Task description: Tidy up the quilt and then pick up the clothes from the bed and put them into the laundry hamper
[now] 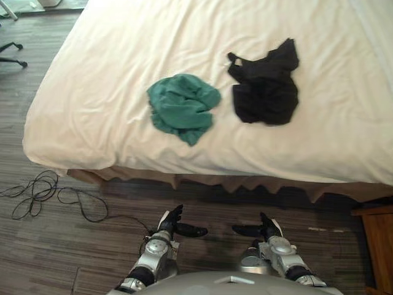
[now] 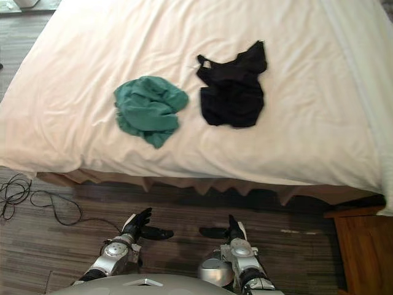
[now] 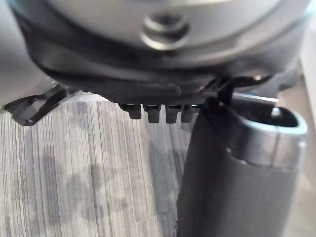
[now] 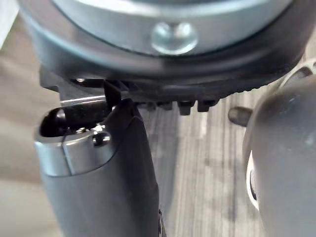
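A cream quilt (image 1: pixel 110 80) lies spread over the bed. On it sit a crumpled green garment (image 1: pixel 183 107) near the front edge and a black garment (image 1: pixel 265 86) just to its right. My left hand (image 1: pixel 172 222) and right hand (image 1: pixel 265 228) hang low over the wooden floor in front of the bed, well short of the clothes. Both are open, fingers straight, thumbs pointing toward each other, and they hold nothing. The left wrist view shows the left thumb (image 3: pixel 232 168) over the floorboards, and the right wrist view shows the right thumb (image 4: pixel 98 163).
A brown wooden nightstand (image 1: pixel 376 246) stands at the lower right beside the bed. A black chair base (image 1: pixel 11 54) shows at the far left on the floor. The bed's front edge (image 1: pixel 202 175) runs across the view ahead of my hands.
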Available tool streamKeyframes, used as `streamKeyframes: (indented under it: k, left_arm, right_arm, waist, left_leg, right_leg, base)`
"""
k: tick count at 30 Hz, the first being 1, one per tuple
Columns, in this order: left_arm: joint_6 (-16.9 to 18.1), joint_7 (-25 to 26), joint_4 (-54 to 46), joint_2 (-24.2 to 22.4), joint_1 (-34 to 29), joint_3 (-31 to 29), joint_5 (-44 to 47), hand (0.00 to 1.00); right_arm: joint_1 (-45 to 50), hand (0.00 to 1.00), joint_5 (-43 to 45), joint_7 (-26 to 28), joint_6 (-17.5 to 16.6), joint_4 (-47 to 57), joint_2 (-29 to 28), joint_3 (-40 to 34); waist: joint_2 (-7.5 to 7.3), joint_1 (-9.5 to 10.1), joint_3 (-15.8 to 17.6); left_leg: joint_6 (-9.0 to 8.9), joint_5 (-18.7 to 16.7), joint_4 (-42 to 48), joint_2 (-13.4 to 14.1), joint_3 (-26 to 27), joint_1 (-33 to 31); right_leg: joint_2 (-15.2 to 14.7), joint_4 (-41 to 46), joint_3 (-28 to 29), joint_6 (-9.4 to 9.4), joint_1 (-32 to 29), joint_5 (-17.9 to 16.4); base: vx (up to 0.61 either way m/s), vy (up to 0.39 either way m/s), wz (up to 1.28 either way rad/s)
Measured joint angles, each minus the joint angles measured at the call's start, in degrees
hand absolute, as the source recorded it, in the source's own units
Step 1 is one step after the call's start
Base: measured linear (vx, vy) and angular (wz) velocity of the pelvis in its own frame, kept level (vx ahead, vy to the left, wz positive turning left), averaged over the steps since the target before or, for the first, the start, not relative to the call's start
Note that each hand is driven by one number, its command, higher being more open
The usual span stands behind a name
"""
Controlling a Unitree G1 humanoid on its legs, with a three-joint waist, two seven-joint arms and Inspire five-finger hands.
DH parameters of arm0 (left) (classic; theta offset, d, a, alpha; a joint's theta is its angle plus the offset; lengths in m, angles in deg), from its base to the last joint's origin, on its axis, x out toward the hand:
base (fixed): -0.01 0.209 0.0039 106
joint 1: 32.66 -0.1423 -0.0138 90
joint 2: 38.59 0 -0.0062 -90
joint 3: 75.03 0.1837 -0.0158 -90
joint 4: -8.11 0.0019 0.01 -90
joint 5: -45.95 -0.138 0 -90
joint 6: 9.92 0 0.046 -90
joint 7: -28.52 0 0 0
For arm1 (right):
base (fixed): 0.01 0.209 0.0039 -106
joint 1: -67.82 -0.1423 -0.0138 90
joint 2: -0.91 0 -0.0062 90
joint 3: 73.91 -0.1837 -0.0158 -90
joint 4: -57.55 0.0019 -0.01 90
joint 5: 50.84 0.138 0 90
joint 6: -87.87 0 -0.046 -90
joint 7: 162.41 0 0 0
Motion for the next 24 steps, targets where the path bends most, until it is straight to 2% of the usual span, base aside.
streamKeyframes:
  k: [1,2,3,4,5,6,7,8,9,10,11,12,13,15,17,19,20,24]
  left_arm:
    - [-0.4,0.3,0.0,1.8,1.1,0.1,0.2,1.0]
    - [0.1,0.6,-0.2,2.7,1.6,0.2,0.6,1.0]
    - [0.2,0.9,0.1,3.1,1.5,0.4,0.4,1.0]
    - [0.1,1.1,1.4,4.0,1.7,0.4,0.2,1.0]
    - [0.0,1.4,1.6,4.8,1.2,-0.2,0.2,1.0]
    - [-0.1,1.4,1.6,4.9,0.9,-1.0,0.2,1.0]
    - [-0.1,1.4,1.6,4.9,0.6,-1.3,0.3,1.0]
    - [-0.1,1.7,1.6,5.1,0.1,-1.2,0.3,1.0]
    - [-0.1,2.1,1.5,5.1,0.2,-1.1,0.4,1.0]
    - [-0.2,2.4,1.5,5.1,0.2,-1.0,0.5,1.0]
    - [-0.2,2.5,1.7,5.1,0.4,-0.6,0.5,1.0]
    - [-0.3,2.4,1.8,5.2,0.8,-0.4,0.5,1.0]
    - [-0.4,2.5,2.3,4.6,1.7,0.0,0.5,1.0]
    - [-0.4,2.4,2.4,3.2,1.3,0.5,0.5,1.0]
    - [-0.4,2.3,2.4,2.4,-0.4,0.6,0.5,1.0]
    - [-0.6,2.1,2.3,2.6,-0.8,0.3,0.7,1.0]
    - [-0.6,2.2,2.3,2.7,-0.8,-0.4,1.7,1.0]
    - [-1.0,3.0,3.5,3.0,-0.9,-4.5,4.8,1.0]
  right_arm:
    - [0.2,1.0,-1.5,-0.3,0.0,0.1,-1.8,0.1]
    - [-0.1,1.0,-2.3,0.3,0.1,0.0,-2.7,0.1]
    - [-0.1,1.0,-2.4,0.6,0.1,0.0,-3.4,0.3]
    - [-0.5,1.0,-2.9,0.5,-0.3,-0.3,-4.8,1.2]
    - [-2.3,1.0,-5.2,0.4,-0.4,-0.6,-5.5,4.1]
    - [-3.5,1.0,-6.6,0.5,-0.4,-1.1,-5.7,6.4]
    - [-3.6,1.0,-6.9,0.5,-0.4,-1.1,-5.8,7.7]
    - [-3.3,1.0,-7.6,0.7,-0.6,-1.0,-6.4,9.5]
    - [-2.8,1.0,-8.9,0.9,-0.6,-0.9,-6.7,10.2]
    - [-2.8,1.0,-8.9,1.1,-0.8,-1.0,-7.0,10.7]
    - [-2.8,1.0,-8.7,0.7,-1.0,-0.9,-7.2,10.6]
    - [-2.8,1.0,-8.7,0.5,-1.0,-0.9,-7.4,10.4]
    - [-2.7,1.0,-8.7,0.4,-0.8,-1.3,-6.8,10.2]
    - [-2.8,1.0,-8.3,-0.4,-0.5,-1.5,-5.7,10.0]
    - [-2.8,1.0,-7.7,-0.8,-0.6,-1.4,-5.3,8.9]
    - [-2.8,1.0,-6.1,-1.1,-0.6,-0.9,-5.1,6.1]
    - [-2.6,1.0,-5.7,-1.9,-0.4,-1.0,-4.9,4.6]
    - [-1.6,1.0,-0.2,-3.1,0.4,-0.4,-4.3,-1.2]
  waist:
    - [-1.4,0.06,-0.2]
    - [-2.28,1.19,-0.7]
    - [-1.87,1.72,-0.9]
    - [-1.92,1.62,-2.3]
    - [-1.34,2.45,-3.2]
    - [-0.93,3.26,-3.2]
    - [-0.69,3.16,-3.1]
    - [-0.05,2.64,-2.8]
    - [1.15,2.76,-2.4]
    - [1.82,2.49,-2.2]
    - [2.19,1.85,-2.0]
    - [1.41,1.48,-2.1]
    - [1.07,1.66,-1.3]
    - [1.72,1.52,-1.2]
    - [1.66,1.69,-1.2]
    - [0.93,1.95,-1.1]
    - [0.37,2.22,-1.1]
    - [-0.01,1.84,-1.3]
  left_leg:
    - [1.99,-3.8,5.7,-2.5,-1.5,-3.9]
    - [2.46,-7.2,10.3,-2.7,-1.8,-5.0]
    - [2.63,-8.9,12.1,-2.6,-1.2,-5.0]
    - [3.51,-11.0,13.0,-2.4,0.9,-4.5]
    - [4.3,-11.2,10.5,-2.6,5.6,-2.4]
    - [5.29,-10.5,7.7,-3.4,8.7,-0.3]
    - [5.79,-10.1,6.1,-4.1,9.9,1.0]
    - [6.44,-9.5,3.2,-4.6,10.2,3.2]
    - [6.72,-8.7,0.9,-4.8,10.2,4.5]
    - [6.79,-6.9,-2.3,-4.9,9.5,5.6]
    - [6.76,-4.9,-5.5,-5.9,7.6,6.0]
    - [6.83,-3.9,-6.8,-7.3,6.4,6.0]
    - [6.64,-2.6,-9.4,-9.3,4.5,7.5]
    - [6.49,-0.2,-12.7,-10.2,3.0,9.2]
    - [6.22,0.7,-15.4,-10.3,3.4,11.6]
    - [6.2,1.1,-16.8,-10.9,4.5,12.8]
    - [6.2,1.1,-17.5,-11.6,5.5,13.5]
    - [6.33,1.2,-18.6,-12.6,6.8,14.0]
  right_leg:
    - [0.0,-0.8,1.8,0.06,0.1,0.1]
    - [0.3,-1.4,0.8,-0.14,0.3,2.3]
    - [-0.1,-2.3,1.0,-0.05,0.3,5.1]
    - [-0.7,-2.9,1.1,-1.4,-1.0,10.3]
    - [-1.3,-1.2,-0.8,-10.49,-5.7,15.1]
    - [-2.1,0.7,-4.0,-14.96,-8.6,18.2]
    - [-2.4,3.1,-5.5,-14.87,-9.9,17.1]
    - [0.1,7.2,-5.1,-12.72,-10.5,10.9]
    - [3.6,8.5,-3.5,-12.49,-10.4,5.8]
    - [9.5,8.1,0.9,-12.61,-10.1,0.8]
    - [13.8,4.4,3.7,-12.51,-8.6,-1.5]
    - [15.0,1.1,4.2,-12.7,-6.8,-1.2]
    - [14.9,-2.4,1.1,-10.72,-3.2,-1.0]
    - [14.8,-2.7,-0.9,-10.92,-1.2,-1.1]
    - [15.0,-2.7,-0.9,-10.96,0.3,-1.1]
    - [14.9,-2.0,-0.1,-10.7,0.0,-1.6]
    - [13.9,0.0,0.9,-10.2,-1.1,-3.0]
    - [12.6,3.4,2.8,-10.02,-3.9,-3.8]
  base:
    - [0.24,0.395,0.3]
    - [0.28,0.473,0.03]
    - [0.19,0.362,-0.56]
    - [0.14,0.454,-1.09]
    - [0.16,0.526,-1.39]
    - [0.1,0.333,-1.26]
    - [0.09,0.265,-0.67]
    - [0.07,0.159,-0.14]
    - [0.11,0.194,0.16]
    - [0.11,0.092,0.54]
    - [0.08,0.046,0.8]
    - [0.05,-0.028,1.04]
    - [0.06,-0.043,0.99]
    - [0.08,-0.017,0.64]
    - [0.06,0.013,0.08]
    - [0.02,0.023,-0.16]
    - [0.0,0.043,-0.28]
    - [-0.01,0.05,-0.22]
